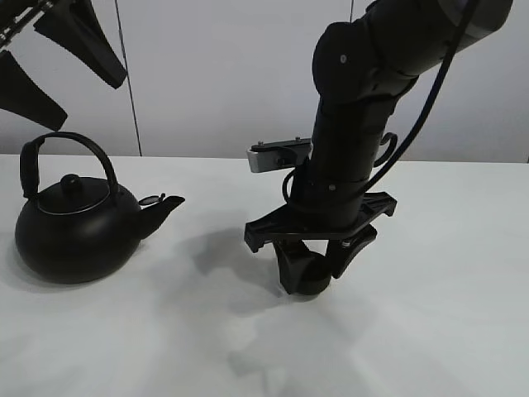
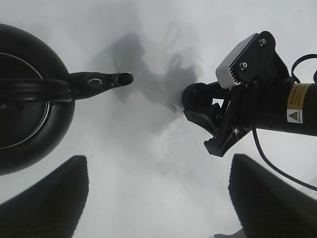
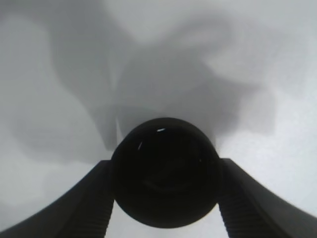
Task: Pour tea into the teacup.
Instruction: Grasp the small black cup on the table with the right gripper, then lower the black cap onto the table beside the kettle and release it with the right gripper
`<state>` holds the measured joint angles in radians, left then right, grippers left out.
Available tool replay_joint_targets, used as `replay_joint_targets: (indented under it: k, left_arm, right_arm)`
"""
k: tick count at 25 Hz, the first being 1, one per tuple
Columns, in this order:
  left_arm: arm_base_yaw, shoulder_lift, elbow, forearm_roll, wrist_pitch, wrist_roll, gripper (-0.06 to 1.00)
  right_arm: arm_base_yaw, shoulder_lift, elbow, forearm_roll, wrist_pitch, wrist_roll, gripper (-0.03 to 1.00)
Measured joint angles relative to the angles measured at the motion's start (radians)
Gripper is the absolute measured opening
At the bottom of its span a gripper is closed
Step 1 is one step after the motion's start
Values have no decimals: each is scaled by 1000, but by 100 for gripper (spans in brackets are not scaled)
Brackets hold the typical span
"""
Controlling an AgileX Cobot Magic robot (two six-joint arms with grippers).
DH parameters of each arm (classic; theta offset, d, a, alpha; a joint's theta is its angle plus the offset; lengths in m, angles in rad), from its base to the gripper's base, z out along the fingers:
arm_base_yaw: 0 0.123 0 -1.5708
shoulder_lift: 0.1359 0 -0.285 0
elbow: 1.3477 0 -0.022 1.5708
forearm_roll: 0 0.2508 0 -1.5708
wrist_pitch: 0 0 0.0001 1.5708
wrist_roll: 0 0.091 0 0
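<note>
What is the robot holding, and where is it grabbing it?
The right gripper holds the little black teacup by its round sides, one finger on each side. The left gripper is open and holds nothing.

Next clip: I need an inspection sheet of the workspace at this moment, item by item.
Surface: white table, smooth, with only shadows around the arms.
Job's things: kettle upright at left, lid on, spout pointing towards the middle; teacup to its right, apart from the spout.
Clutter: nothing seen.
Grippers: right gripper low at the table, fingers closed on the teacup; left gripper open, raised on the kettle side, holding nothing.
Cables: black cable runs along the right arm, off the table.
Surroundings: pale wall panels behind the table.
</note>
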<state>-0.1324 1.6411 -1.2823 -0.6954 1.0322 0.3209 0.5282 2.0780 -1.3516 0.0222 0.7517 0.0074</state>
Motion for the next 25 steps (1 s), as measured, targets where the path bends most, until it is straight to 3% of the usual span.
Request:
replay_joint_targets:
  k: [11, 20, 25]
  left_arm:
    - [0, 0, 0, 0, 0, 0, 57]
    - [0, 0, 0, -1, -3, 0, 57]
    - [0, 0, 0, -1, -8, 0, 57]
  right_arm:
    - [0, -79, -17, 136, 40, -1, 41]
    - [94, -62, -103, 123, -2, 2, 41]
    - [104, 32, -218, 77, 61, 14, 41]
